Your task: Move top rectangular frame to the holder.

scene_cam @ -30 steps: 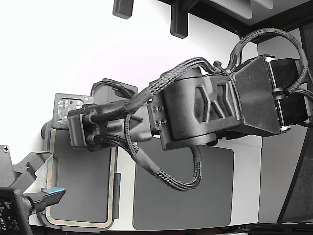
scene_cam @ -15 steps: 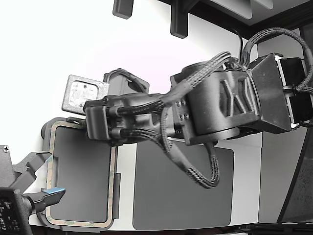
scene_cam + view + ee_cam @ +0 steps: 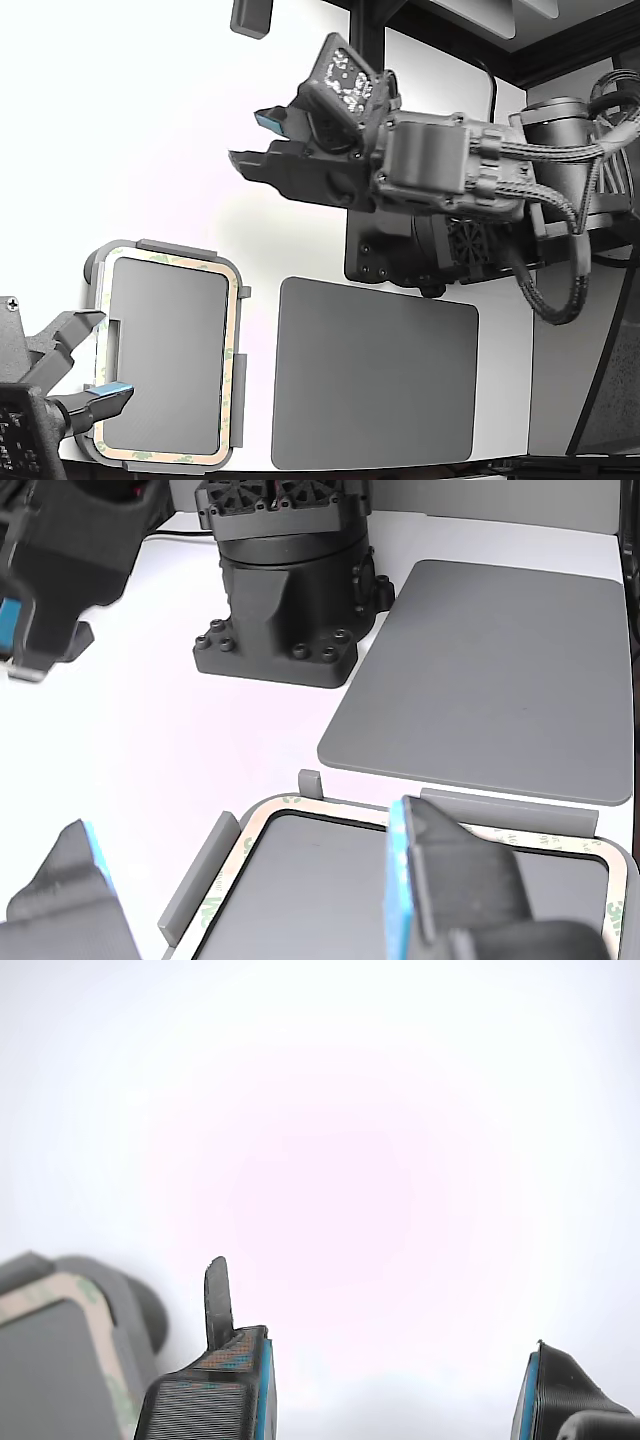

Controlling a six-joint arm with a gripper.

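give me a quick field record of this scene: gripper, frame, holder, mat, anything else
gripper: open, nothing between the jaws, raised over bare white table, away from the holder
frame: tan outline with greenish smudges, lying flat inside the holder, nothing gripping it
holder: light gray tray with raised edge tabs, at the exterior view's lower left
mat: dark gray, flat, nothing on it, just to the exterior view's right of the holder
arm base: black, bolted to the table beside the mat
second gripper: blue-padded fingers hovering by the holder's edge, not gripping
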